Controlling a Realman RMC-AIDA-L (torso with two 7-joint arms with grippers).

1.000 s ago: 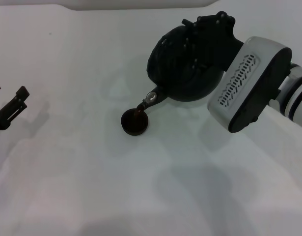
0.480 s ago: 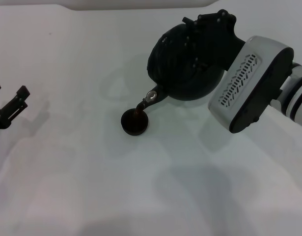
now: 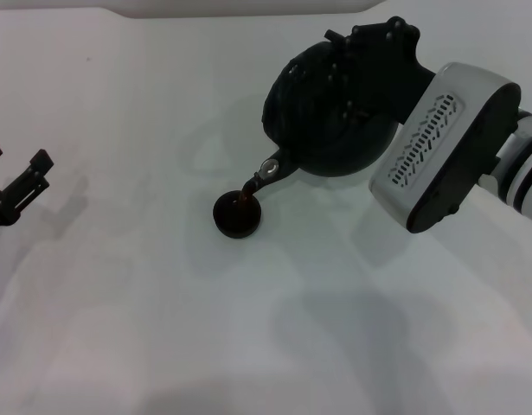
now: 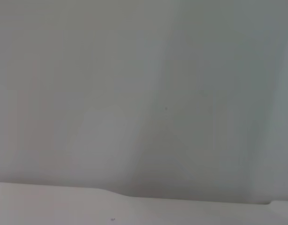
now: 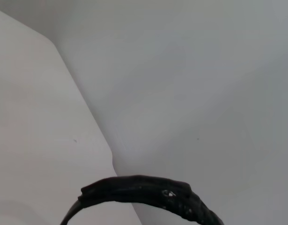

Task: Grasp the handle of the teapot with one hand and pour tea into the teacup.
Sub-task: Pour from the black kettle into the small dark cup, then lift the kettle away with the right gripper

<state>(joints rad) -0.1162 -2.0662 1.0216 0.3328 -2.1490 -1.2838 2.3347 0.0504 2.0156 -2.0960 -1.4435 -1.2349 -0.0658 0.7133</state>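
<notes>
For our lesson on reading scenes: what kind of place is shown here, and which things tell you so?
Probably a robot test bench, not a kitchen: a bare white tabletop, a white robot arm tilting a round matte black teapot over a tiny dark teacup, and nothing homely around them.

Table: you have a plain white table (image 3: 144,328) filling nearly the whole head view, matte and unmarked apart from one tiny dark speck near the far left.
Far edge: a greyer, darker strip (image 3: 248,7) runs along the top of your head view.
Light: soft and even; you see faint grey shadows on the table.
</notes>
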